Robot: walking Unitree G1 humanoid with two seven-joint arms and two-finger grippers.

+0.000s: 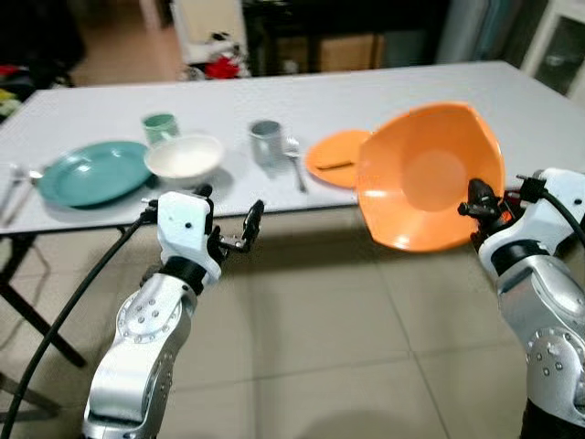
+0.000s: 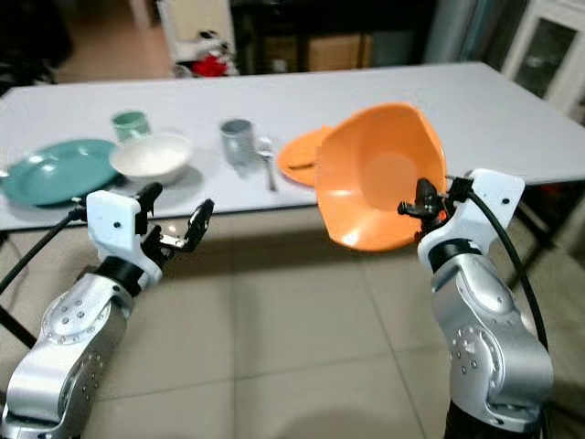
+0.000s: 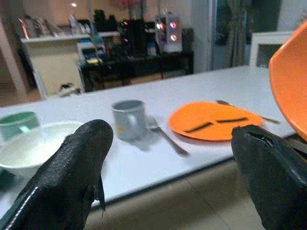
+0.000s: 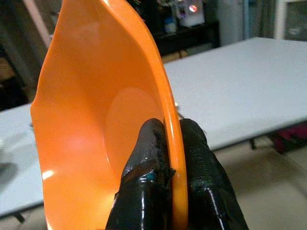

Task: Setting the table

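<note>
The right gripper (image 1: 479, 203) pinches the rim of a large orange plastic bowl (image 1: 430, 176); the right wrist view shows one black finger (image 4: 146, 158) inside the rim and the other outside, pressed against it. The bowl is held on edge, its hollow facing the robot, off the near edge of the long white table (image 1: 512, 101) and partly in front of it, above the tiled floor (image 1: 320, 347).

The left gripper (image 1: 231, 219) hangs empty with its fingers spread wide, just short of the table's near edge and above the tabletop level.

Beyond the left gripper, on the table, stand a white round bowl (image 1: 185, 156) and, behind it, a small green cup (image 1: 159, 127). Further out to that gripper's left lies a teal round plate (image 1: 94, 172), with cutlery (image 1: 16, 183) at its far side near the table end. Ahead and to the right of the left gripper are a grey mug (image 1: 266, 142) and a metal fork (image 1: 295, 160) just beside it. Between the fork and the held bowl lies a flat orange plate (image 1: 334, 157) with dark chopsticks (image 3: 216, 123) on it; the held bowl hides part of this plate in the head views.
</note>
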